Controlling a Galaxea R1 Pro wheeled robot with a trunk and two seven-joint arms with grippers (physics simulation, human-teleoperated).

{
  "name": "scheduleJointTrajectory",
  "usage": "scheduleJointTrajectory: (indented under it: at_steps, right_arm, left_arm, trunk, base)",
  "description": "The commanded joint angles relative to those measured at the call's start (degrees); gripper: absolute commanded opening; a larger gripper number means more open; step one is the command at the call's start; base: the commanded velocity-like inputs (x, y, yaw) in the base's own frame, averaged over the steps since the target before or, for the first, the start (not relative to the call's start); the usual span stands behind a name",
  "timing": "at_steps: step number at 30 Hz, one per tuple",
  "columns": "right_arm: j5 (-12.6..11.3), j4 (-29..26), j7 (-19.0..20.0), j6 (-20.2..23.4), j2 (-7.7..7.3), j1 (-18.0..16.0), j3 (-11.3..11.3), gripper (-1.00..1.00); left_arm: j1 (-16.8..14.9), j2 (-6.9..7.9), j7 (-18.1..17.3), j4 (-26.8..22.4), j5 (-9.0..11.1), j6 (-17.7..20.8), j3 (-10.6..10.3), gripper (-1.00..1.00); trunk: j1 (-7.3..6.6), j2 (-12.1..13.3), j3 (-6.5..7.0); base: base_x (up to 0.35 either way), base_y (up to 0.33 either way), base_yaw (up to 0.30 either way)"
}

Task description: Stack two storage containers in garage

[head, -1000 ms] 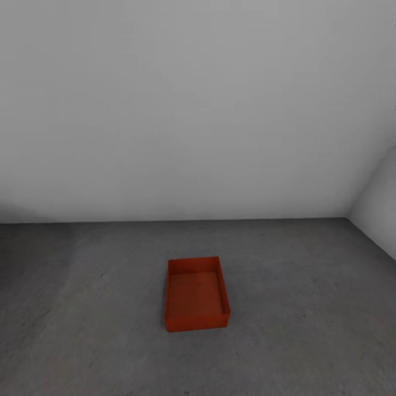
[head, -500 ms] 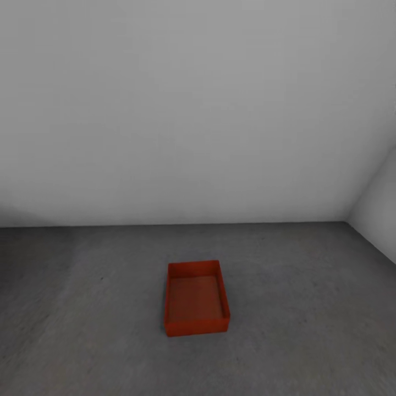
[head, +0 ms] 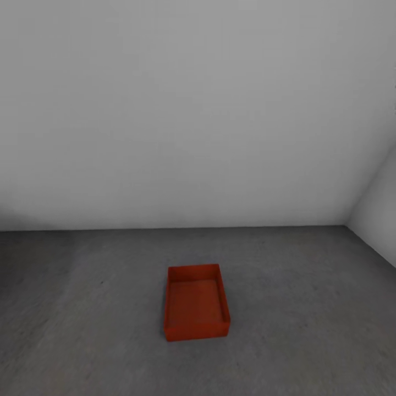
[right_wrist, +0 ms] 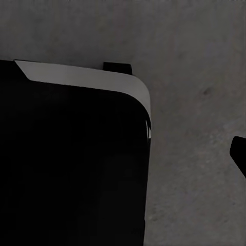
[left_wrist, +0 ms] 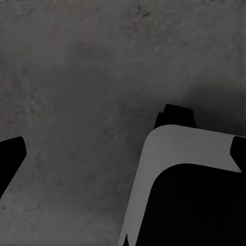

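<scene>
The storage container sits alone on the garage floor, near the white wall. It looks stiff and light; we would grip a long wall. Both arms' fingers stand open.

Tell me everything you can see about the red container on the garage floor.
The storage container is a red-orange rectangular open-top bin with straight walls, seemingly plastic. It looks empty and sits upright and flat on the dark grey concrete floor, some way out from the white wall. Nothing else touches it, and nothing is stacked on it.
</scene>
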Motion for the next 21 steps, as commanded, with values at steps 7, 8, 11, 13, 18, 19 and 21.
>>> scheduleJointTrajectory:
  at_steps: [7,8,11,13,18,19,21]
  right_arm:
    - [-0.5,0.2,-0.1,0.0,0.02,-0.1,0.5,1.0]
    - [-0.6,0.2,-0.1,0.1,0.02,-0.1,0.5,1.0]
    - [-0.6,0.2,-0.1,-0.4,0.05,-0.1,0.5,1.0]
    - [-0.6,0.2,-0.1,-0.6,0.05,-0.1,0.5,1.0]
    - [-0.5,0.2,-0.1,-0.5,0.07,-0.1,0.5,1.0]
    - [-0.5,0.2,-0.1,-0.5,0.07,-0.1,0.5,1.0]
    - [-0.5,0.2,-0.1,-0.4,0.1,-0.1,0.5,1.0]
  left_arm:
    - [0.0,0.0,0.0,0.1,0.4,-0.2,0.2,1.0]
    - [0.0,0.0,0.0,0.1,0.4,-0.2,0.2,1.0]
    - [0.0,0.0,0.0,0.1,0.4,-0.3,0.2,1.0]
    - [0.0,0.0,0.0,0.1,0.4,-0.2,0.2,1.0]
    - [0.0,0.0,0.0,0.1,0.4,-0.3,0.2,1.0]
    - [0.0,0.0,0.0,0.1,0.3,-0.3,0.2,1.0]
    - [0.0,0.0,0.0,0.1,0.4,-0.2,0.2,1.0]
  trunk:
    - [0.0,0.0,0.61]
    - [0.0,0.0,0.7]
    - [0.0,0.0,0.98]
    - [0.0,0.0,1.17]
    - [0.0,0.0,1.63]
    - [0.0,0.0,1.73]
    - [0.0,0.0,1.91]
  base:
    - [0.0,0.0,0.0]
    - [0.0,0.0,0.0]
    - [0.0,0.0,0.0]
    - [0.0,0.0,0.0]
    - [0.0,0.0,0.0]
    - [0.0,0.0,0.0]
    - [0.0,0.0,0.0]
